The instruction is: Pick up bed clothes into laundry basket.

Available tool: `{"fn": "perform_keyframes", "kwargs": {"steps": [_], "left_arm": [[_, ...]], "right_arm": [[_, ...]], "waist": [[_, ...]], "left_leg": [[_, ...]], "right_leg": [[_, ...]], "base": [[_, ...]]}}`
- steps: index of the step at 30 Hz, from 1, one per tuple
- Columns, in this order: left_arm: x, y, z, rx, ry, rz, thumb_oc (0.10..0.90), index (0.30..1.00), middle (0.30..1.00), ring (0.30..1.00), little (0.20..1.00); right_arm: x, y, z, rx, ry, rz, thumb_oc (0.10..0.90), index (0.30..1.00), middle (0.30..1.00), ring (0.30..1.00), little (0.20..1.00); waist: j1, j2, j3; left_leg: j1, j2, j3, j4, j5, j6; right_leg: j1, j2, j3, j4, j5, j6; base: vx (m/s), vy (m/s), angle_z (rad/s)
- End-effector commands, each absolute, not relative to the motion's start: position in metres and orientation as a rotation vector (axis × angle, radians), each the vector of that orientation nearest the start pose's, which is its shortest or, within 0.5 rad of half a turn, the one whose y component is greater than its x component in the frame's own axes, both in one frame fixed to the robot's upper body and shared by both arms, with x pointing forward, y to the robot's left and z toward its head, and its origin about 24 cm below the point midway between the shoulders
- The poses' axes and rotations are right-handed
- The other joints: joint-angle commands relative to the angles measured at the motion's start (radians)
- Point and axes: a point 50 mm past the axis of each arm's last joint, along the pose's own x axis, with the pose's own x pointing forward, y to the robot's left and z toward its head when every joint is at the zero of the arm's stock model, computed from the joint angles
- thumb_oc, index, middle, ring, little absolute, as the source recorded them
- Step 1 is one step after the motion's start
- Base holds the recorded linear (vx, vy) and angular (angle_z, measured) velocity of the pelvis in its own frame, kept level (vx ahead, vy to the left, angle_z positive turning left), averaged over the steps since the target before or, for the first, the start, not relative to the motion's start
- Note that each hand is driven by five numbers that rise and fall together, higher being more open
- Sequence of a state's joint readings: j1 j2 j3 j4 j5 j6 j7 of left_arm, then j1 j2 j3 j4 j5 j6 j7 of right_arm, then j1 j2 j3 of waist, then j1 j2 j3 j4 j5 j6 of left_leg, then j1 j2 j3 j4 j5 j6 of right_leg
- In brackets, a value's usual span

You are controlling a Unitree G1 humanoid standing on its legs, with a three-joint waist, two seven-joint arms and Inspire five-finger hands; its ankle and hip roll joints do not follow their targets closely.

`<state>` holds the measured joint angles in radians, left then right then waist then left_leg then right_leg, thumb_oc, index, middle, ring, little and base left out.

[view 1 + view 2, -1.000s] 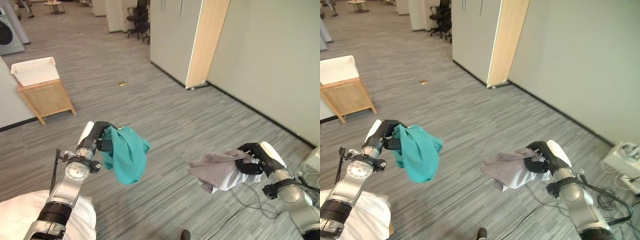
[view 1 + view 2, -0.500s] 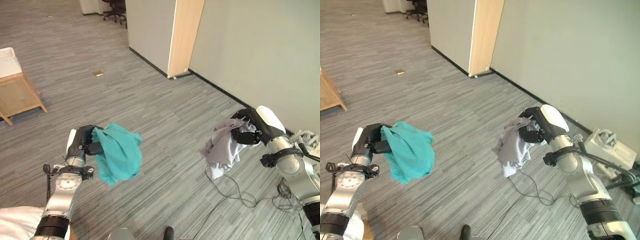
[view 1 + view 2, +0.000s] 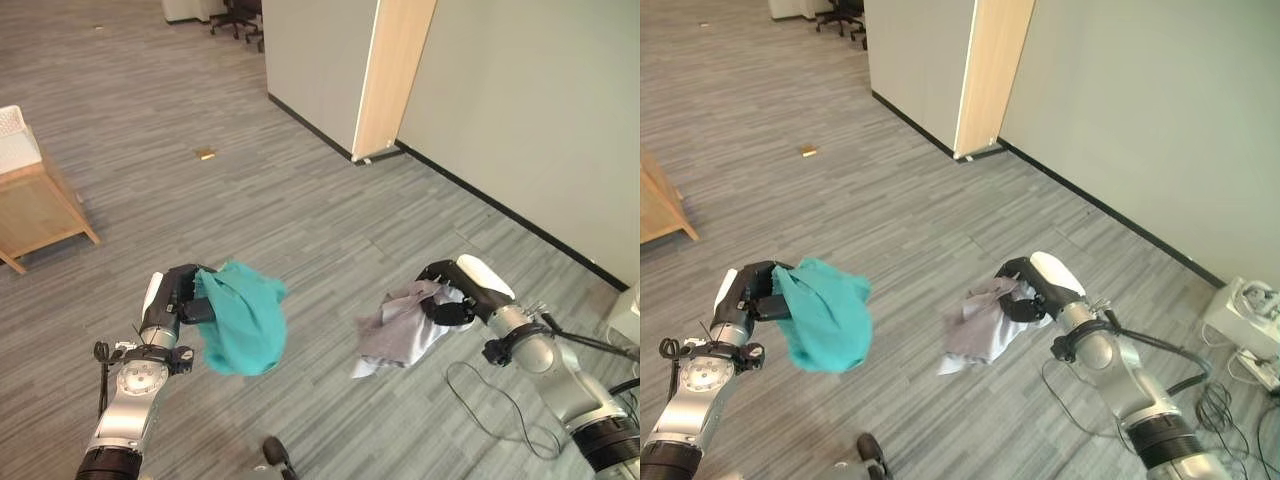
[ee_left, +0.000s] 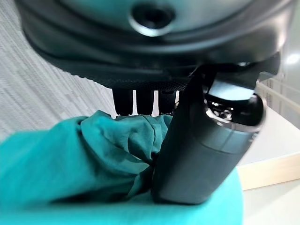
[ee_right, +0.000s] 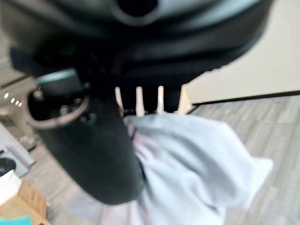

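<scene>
Your left hand [image 3: 178,298] holds a teal garment [image 3: 240,318] in the air above the grey plank floor [image 3: 300,210], its fingers [image 4: 136,102] and thumb clamped on a bunched fold, the rest of the cloth hanging below the hand. Your right hand [image 3: 452,300] grips a pale grey garment [image 3: 400,330] the same way, fingers curled tight round its upper edge, the cloth drooping toward the robot's left. The two garments hang well apart, neither touching the floor. A white laundry basket [image 3: 17,137] sits on a wooden stand [image 3: 40,215] at the far left. A wood-edged partition [image 3: 385,75] rises beyond.
</scene>
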<state>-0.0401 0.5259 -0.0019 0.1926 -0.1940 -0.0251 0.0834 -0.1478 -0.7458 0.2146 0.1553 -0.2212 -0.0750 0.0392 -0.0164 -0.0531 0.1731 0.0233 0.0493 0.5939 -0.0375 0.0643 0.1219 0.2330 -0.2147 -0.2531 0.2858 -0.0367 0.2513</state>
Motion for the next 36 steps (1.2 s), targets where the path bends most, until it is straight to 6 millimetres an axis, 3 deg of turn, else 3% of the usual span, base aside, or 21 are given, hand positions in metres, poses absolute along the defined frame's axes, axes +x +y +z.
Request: {"fn": "perform_keyframes", "kwargs": {"steps": [1,3,5,6,7,8,9,11,12,13,15,18,20,22,24,25,27,29,31,33,36], "left_arm": [[0.281,0.231,0.113,0.352,-0.246,0.032,0.400,0.300,0.300,0.300,0.300],[0.287,0.224,0.121,0.341,-0.277,0.024,0.400,0.300,0.300,0.300,0.300],[0.290,0.217,0.124,0.338,-0.298,0.002,0.400,0.300,0.300,0.300,0.300],[0.290,0.217,0.124,0.338,-0.298,0.002,0.400,0.300,0.300,0.300,0.300],[0.291,0.214,0.128,0.338,-0.323,-0.002,0.400,0.300,0.300,0.300,0.300],[0.291,0.214,0.128,0.339,-0.323,-0.003,0.400,0.300,0.300,0.300,0.300],[0.292,0.211,0.131,0.337,-0.343,-0.003,0.400,0.300,0.300,0.300,0.300],[0.292,0.215,0.132,0.338,-0.352,0.018,0.400,0.300,0.300,0.300,0.300],[0.292,0.215,0.131,0.335,-0.350,0.022,0.400,0.300,0.300,0.300,0.300],[0.292,0.215,0.130,0.335,-0.349,0.021,0.400,0.300,0.300,0.300,0.300],[0.292,0.219,0.128,0.319,-0.341,0.033,0.400,0.300,0.300,0.300,0.300],[0.284,0.228,0.114,0.303,-0.287,0.057,0.400,0.300,0.300,0.300,0.300],[0.276,0.236,0.104,0.275,-0.250,0.081,0.400,0.300,0.300,0.300,0.300],[0.269,0.240,0.099,0.246,-0.233,0.095,0.400,0.300,0.300,0.300,0.300],[0.268,0.241,0.097,0.234,-0.225,0.099,0.400,0.300,0.300,0.300,0.300],[0.268,0.241,0.097,0.234,-0.225,0.099,0.400,0.300,0.300,0.300,0.300],[0.268,0.244,0.097,0.246,-0.215,0.105,0.400,0.300,0.300,0.300,0.300],[0.265,0.245,0.097,0.261,-0.207,0.083,0.400,0.300,0.300,0.300,0.300],[0.265,0.243,0.097,0.276,-0.208,0.066,0.400,0.300,0.300,0.300,0.300],[0.265,0.243,0.096,0.278,-0.209,0.063,0.400,0.300,0.300,0.300,0.300],[0.265,0.243,0.092,0.297,-0.181,0.044,0.400,0.300,0.300,0.300,0.300]], "right_arm": [[0.300,-0.254,0.155,-0.975,-0.310,-0.048,0.400,0.300,0.300,0.300,0.300],[0.299,-0.254,0.160,-0.976,-0.328,-0.068,0.400,0.300,0.300,0.300,0.300],[0.297,-0.255,0.162,-0.977,-0.339,-0.076,0.400,0.300,0.300,0.300,0.300],[0.297,-0.255,0.162,-0.977,-0.338,-0.076,0.400,0.300,0.300,0.300,0.300],[0.294,-0.258,0.160,-0.970,-0.337,-0.093,0.400,0.300,0.300,0.300,0.300],[0.294,-0.258,0.160,-0.970,-0.337,-0.093,0.400,0.300,0.300,0.300,0.300],[0.291,-0.258,0.158,-0.966,-0.339,-0.102,0.400,0.300,0.300,0.300,0.300],[0.286,-0.260,0.154,-0.973,-0.335,-0.116,0.400,0.300,0.300,0.300,0.300],[0.283,-0.260,0.150,-0.982,-0.321,-0.116,0.400,0.300,0.300,0.300,0.300],[0.283,-0.260,0.150,-0.983,-0.320,-0.116,0.400,0.300,0.300,0.300,0.300],[0.273,-0.265,0.138,-1.028,-0.270,-0.117,0.400,0.300,0.300,0.300,0.300],[0.274,-0.258,0.129,-1.008,-0.257,-0.087,0.400,0.300,0.300,0.300,0.300],[0.276,-0.250,0.128,-1.008,-0.275,-0.046,0.400,0.300,0.300,0.300,0.300],[0.279,-0.246,0.133,-1.013,-0.301,-0.023,0.400,0.300,0.300,0.300,0.300],[0.280,-0.248,0.138,-1.026,-0.312,-0.019,0.400,0.300,0.300,0.300,0.300],[0.280,-0.248,0.138,-1.026,-0.312,-0.019,0.400,0.300,0.300,0.300,0.300],[0.278,-0.256,0.140,-1.042,-0.302,-0.026,0.400,0.300,0.300,0.300,0.300],[0.276,-0.260,0.146,-1.058,-0.314,-0.042,0.400,0.300,0.300,0.300,0.300],[0.276,-0.264,0.153,-1.073,-0.327,-0.059,0.400,0.300,0.300,0.300,0.300],[0.276,-0.265,0.153,-1.071,-0.326,-0.061,0.400,0.300,0.300,0.300,0.300],[0.278,-0.274,0.151,-1.087,-0.285,-0.087,0.400,0.300,0.300,0.300,0.300]], "waist": [[-0.029,0.027,-0.062],[-0.061,0.041,-0.047],[-0.094,0.049,-0.037],[-0.095,0.051,-0.037],[-0.120,0.048,-0.037],[-0.120,0.050,-0.037],[-0.139,0.039,-0.038],[-0.152,0.039,-0.036],[-0.161,0.040,-0.035],[-0.161,0.040,-0.036],[-0.178,0.016,-0.033],[-0.151,0.003,-0.056],[-0.144,0.012,-0.064],[-0.124,0.025,-0.066],[-0.115,0.024,-0.063],[-0.116,0.024,-0.064],[-0.141,0.022,-0.068],[-0.138,0.019,-0.062],[-0.127,0.017,-0.052],[-0.132,0.023,-0.053],[-0.139,0.025,-0.059]], "left_leg": [[0.033,0.021,0.096,-0.050,-0.043,-0.092],[0.083,0.016,0.075,-0.050,-0.082,-0.100],[0.115,0.013,0.042,-0.050,-0.096,-0.115],[0.116,0.018,0.040,-0.050,-0.096,-0.117],[0.151,0.018,0.017,-0.050,-0.116,-0.135],[0.151,0.022,0.017,-0.050,-0.113,-0.137],[0.179,0.025,-0.014,-0.050,-0.133,-0.156],[0.215,0.035,-0.059,-0.050,-0.160,-0.175],[0.231,0.039,-0.087,-0.050,-0.171,-0.180],[0.231,0.038,-0.088,-0.050,-0.172,-0.179],[0.247,0.043,-0.162,-0.033,-0.175,-0.183],[0.256,0.070,-0.210,-0.008,-0.167,-0.201],[0.241,0.112,-0.240,0.044,-0.162,-0.217],[0.191,0.151,-0.267,0.114,-0.108,-0.243],[0.133,0.197,-0.223,0.188,-0.040,-0.265],[0.131,0.198,-0.225,0.188,-0.039,-0.265],[0.143,0.287,-0.014,0.218,0.007,-0.301],[0.108,0.336,0.109,0.356,0.013,-0.319],[0.067,0.346,0.086,0.438,0.012,-0.336],[0.094,0.337,0.090,0.375,-0.014,-0.325],[0.154,0.271,0.075,0.206,-0.078,-0.282]], "right_leg": [[-0.125,-0.084,-0.056,0.322,0.212,0.011],[-0.203,-0.133,-0.102,0.301,0.126,-0.012],[-0.258,-0.113,-0.103,0.187,0.047,-0.048],[-0.252,-0.107,-0.108,0.180,0.046,-0.051],[-0.276,-0.058,-0.080,-0.028,0.005,-0.070],[-0.269,-0.052,-0.083,-0.042,0.012,-0.073],[-0.289,-0.023,-0.013,-0.223,0.034,-0.061],[-0.324,-0.024,0.088,-0.348,0.089,-0.033],[-0.343,-0.029,0.148,-0.362,0.097,-0.025],[-0.343,-0.030,0.148,-0.362,0.096,-0.024],[-0.343,-0.030,0.313,-0.354,0.106,-0.033],[-0.328,-0.032,0.313,-0.309,0.113,-0.038],[-0.298,-0.017,0.285,-0.297,0.095,-0.057],[-0.238,-0.005,0.223,-0.334,0.082,-0.083],[-0.169,-0.008,0.131,-0.370,0.063,-0.103],[-0.170,-0.008,0.129,-0.370,0.063,-0.103],[-0.113,-0.019,0.030,-0.371,0.014,-0.115],[-0.064,0.003,-0.027,-0.372,-0.018,-0.151],[-0.037,0.009,-0.046,-0.372,-0.033,-0.165],[-0.036,0.010,-0.075,-0.368,-0.030,-0.157],[-0.059,-0.013,-0.118,-0.345,-0.002,-0.135]], "base": [[0.46,0.124,0.03],[0.54,0.033,0.06],[0.34,-0.112,0.34],[0.40,-0.241,0.62],[0.28,-0.182,0.52],[0.55,-0.340,0.36],[0.42,-0.255,0.23],[0.51,-0.268,0.44],[0.29,-0.129,0.57],[0.17,-0.183,0.86],[0.23,-0.328,1.18],[0.32,-0.479,1.17],[0.22,-0.424,0.89],[0.14,-0.349,0.76],[0.05,-0.266,0.66],[0.00,-0.201,1.05],[0.03,-0.210,1.04],[0.02,-0.298,1.18],[-0.02,-0.114,0.91],[-0.05,0.040,0.43],[-0.09,0.145,0.54]]}}
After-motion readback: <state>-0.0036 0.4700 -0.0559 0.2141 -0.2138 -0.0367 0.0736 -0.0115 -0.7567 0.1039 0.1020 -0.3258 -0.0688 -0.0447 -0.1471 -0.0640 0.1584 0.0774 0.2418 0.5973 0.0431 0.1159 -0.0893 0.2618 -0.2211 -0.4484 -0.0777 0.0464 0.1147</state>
